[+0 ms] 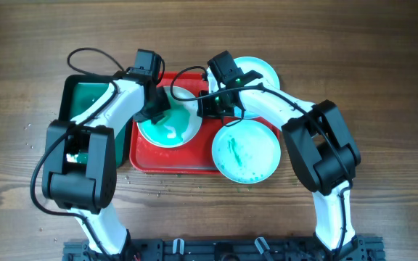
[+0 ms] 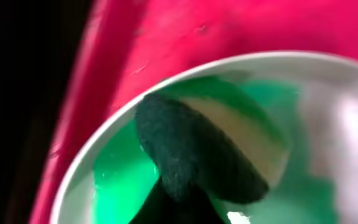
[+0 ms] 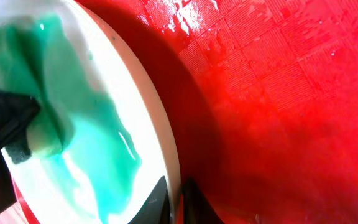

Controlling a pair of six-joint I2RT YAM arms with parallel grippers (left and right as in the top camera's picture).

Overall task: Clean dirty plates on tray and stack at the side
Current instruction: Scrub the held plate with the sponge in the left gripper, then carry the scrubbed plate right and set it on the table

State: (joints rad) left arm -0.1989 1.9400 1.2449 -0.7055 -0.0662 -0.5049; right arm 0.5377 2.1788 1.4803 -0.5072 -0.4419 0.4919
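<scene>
A white dirty plate (image 1: 174,132) smeared with green lies on the left part of the red tray (image 1: 173,161). My left gripper (image 1: 156,111) is shut on a green sponge (image 2: 191,149) with a tan layer and presses it onto this plate (image 2: 328,118). My right gripper (image 1: 207,107) is shut on the plate's right rim (image 3: 166,143), one finger on each side (image 3: 176,196). A mint-blue plate (image 1: 246,150) with green streaks overlaps the tray's right edge. Another mint-blue plate (image 1: 260,71) lies on the tray's back right corner, partly hidden by my right arm.
A smaller dark green tray (image 1: 85,98) stands left of the red tray, partly under my left arm. The red tray floor (image 3: 278,93) is wet with droplets. Crumbs dot the wooden table (image 1: 27,130) at the left.
</scene>
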